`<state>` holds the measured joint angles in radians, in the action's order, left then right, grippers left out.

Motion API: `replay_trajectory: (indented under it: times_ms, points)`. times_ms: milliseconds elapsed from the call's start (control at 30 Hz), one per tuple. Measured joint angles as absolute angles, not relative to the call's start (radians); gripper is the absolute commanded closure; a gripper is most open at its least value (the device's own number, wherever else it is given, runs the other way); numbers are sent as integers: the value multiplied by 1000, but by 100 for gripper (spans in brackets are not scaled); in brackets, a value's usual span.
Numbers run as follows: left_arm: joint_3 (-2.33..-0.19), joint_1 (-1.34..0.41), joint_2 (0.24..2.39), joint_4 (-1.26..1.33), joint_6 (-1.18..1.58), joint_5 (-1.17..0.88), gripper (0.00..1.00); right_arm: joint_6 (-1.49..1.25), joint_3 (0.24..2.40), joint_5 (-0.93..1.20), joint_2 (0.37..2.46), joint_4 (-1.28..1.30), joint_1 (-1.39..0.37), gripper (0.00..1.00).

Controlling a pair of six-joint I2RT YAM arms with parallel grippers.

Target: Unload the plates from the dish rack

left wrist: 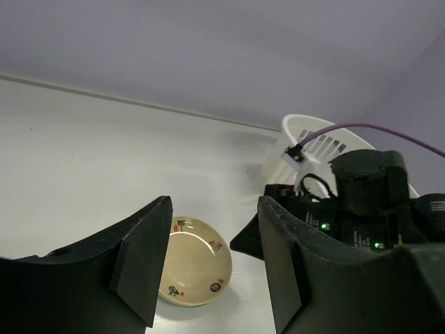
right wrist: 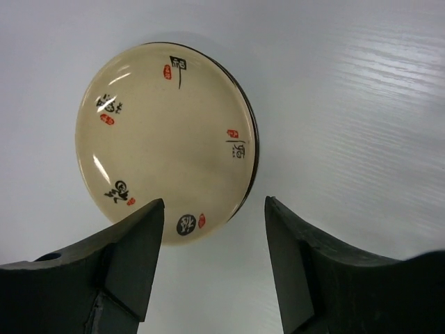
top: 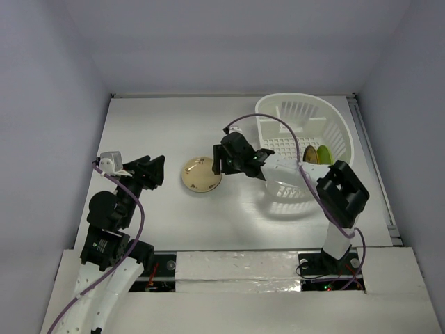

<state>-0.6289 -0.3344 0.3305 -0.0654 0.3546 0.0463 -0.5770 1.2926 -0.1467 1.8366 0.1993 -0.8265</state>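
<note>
One plate [top: 201,175] on a white table [top: 153,125], lilac walls [top: 229,42]

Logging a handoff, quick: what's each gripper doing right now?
Left gripper: open, holding nothing.
Right gripper: open, holding nothing, poised above the cream plate.

This looks like a robotics lab test cell rather than a kitchen. A bare white table [top: 174,125] is boxed in by plain pale walls [top: 49,104], with a left arm [top: 104,209] and right arm [top: 341,191] bolted at its near edge and purple cables [top: 143,212] trailing off them. The white dish rack [top: 295,111] and one cream plate [top: 201,175] sit there like props.
</note>
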Motion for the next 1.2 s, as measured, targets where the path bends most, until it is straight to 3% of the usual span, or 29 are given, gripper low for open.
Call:
replay_trajectory:
  times_ms: [67, 100, 133, 200, 233, 367, 467, 500, 533, 567, 633, 667, 700, 800, 933, 1200]
  points:
    - [-628, -334, 331, -65, 354, 46, 51, -564, 1292, -165, 1800, 219, -826, 36]
    - [-628, -334, 331, -65, 354, 46, 51, -556, 1291, -177, 1773, 234, -826, 42]
    - [-629, -334, 331, -65, 354, 46, 51, -546, 1291, -196, 1739, 250, -826, 66]
    - [-628, -334, 330, -65, 354, 46, 51, -523, 1291, -256, 1659, 279, -826, 93]
    - [-628, -334, 329, -65, 354, 46, 51, -515, 1288, -296, 1612, 298, -826, 100]
    - [-628, -334, 318, -65, 355, 45, 54, -486, 1271, -487, 1394, 389, -797, 100]
    - [-628, -338, 305, -65, 356, 43, 62, -477, 1251, -591, 1262, 477, -696, 99]
    - [-628, -340, 300, -65, 357, 42, 69, -475, 1246, -623, 1234, 508, -659, 95]
    - [-628, -341, 297, -65, 359, 42, 77, -475, 1240, -673, 1202, 567, -619, 80]
    - [-628, -341, 292, -65, 359, 42, 77, -476, 1237, -693, 1194, 591, -585, 70]
    - [-628, -341, 285, -65, 360, 43, 90, -482, 1236, -751, 1184, 687, -553, 46]
    - [-629, -342, 282, -65, 361, 45, 92, -480, 1236, -763, 1188, 728, -545, 37]
    - [-628, -346, 279, -65, 361, 48, 93, -476, 1236, -772, 1196, 765, -537, 36]
    - [-628, -352, 278, -66, 363, 49, 87, -463, 1243, -777, 1243, 880, -506, 39]
    - [-629, -352, 286, -74, 363, 37, 70, -423, 1253, -753, 1305, 952, -459, 44]
    - [-629, -358, 299, -81, 365, 22, 65, -329, 1254, -726, 1421, 965, -406, 59]
